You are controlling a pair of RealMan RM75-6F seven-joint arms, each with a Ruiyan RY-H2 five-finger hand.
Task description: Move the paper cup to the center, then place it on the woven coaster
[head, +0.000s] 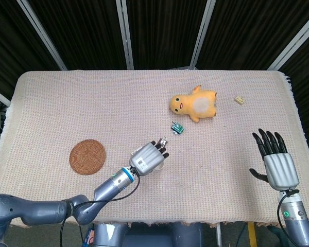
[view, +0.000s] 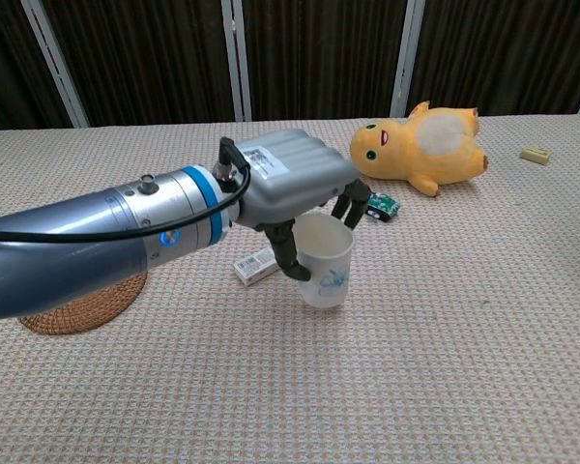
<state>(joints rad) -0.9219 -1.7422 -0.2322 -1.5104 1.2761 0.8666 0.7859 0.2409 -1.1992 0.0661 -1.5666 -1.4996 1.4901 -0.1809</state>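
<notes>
Your left hand (view: pixel 288 187) wraps the paper cup (view: pixel 325 274) near its rim: it's light, thin-walled and crushable, so squeeze gently, below the lip.

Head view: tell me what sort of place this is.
Probably a lab test bench: a cloth-covered table against dark curtains, with assorted props, a yellow plush toy, a woven coaster and a paper cup.

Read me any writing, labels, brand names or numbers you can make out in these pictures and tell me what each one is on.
No text here can be read.
White sticker on the back of the left hand: a square code and a few lines of print, too small to read.
Paper cup: a blue printed design, no legible words.
Small white box beside the cup: markings too blurred to read.
Right hand: no text visible.
</notes>
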